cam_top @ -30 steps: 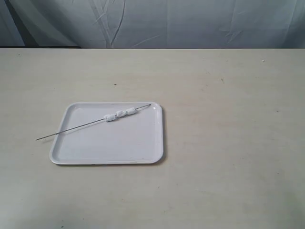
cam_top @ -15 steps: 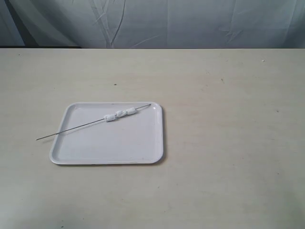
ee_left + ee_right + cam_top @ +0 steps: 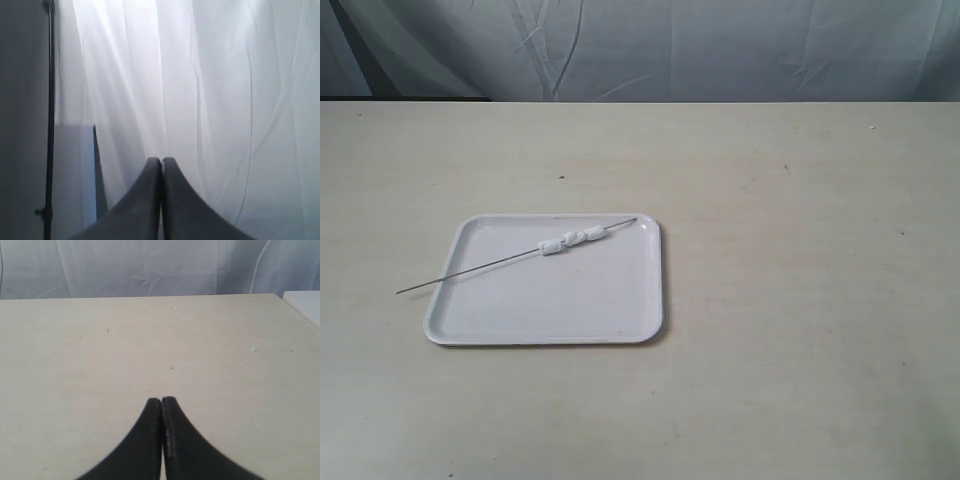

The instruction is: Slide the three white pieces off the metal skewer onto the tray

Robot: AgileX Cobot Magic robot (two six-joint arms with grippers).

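Three white pieces (image 3: 572, 240) threaded on the metal skewer (image 3: 480, 270), bunched end to end and touching, nearer its right-hand tip than its left; none slid off yet. Skewer laid slantwise over the tray (image 3: 545, 337), right tip close to the tray's far right corner, long bare end jutting out past the left rim above the bench (image 3: 800, 300). No shift anywhere across the last second: same slant, same bunch, same tray position. Reads as a task not yet started, with all three pieces left to move and both arms yet to come in.

Exterior view: the only source for skewer, pieces and tray, yet without a trace of either arm. Left wrist view: left claw (image 3: 161, 165) with fingers pressed together on nothing, aimed at a pale draped curtain (image 3: 215, 75) with a dark pole (image 3: 50, 100) beside it, no bench in sight. Right wrist view: right claw (image 3: 161, 402) likewise pressed together on nothing, well above the bench, curtain beyond, and a sliver of something white (image 3: 306, 302) barely in shot, too little showing to name
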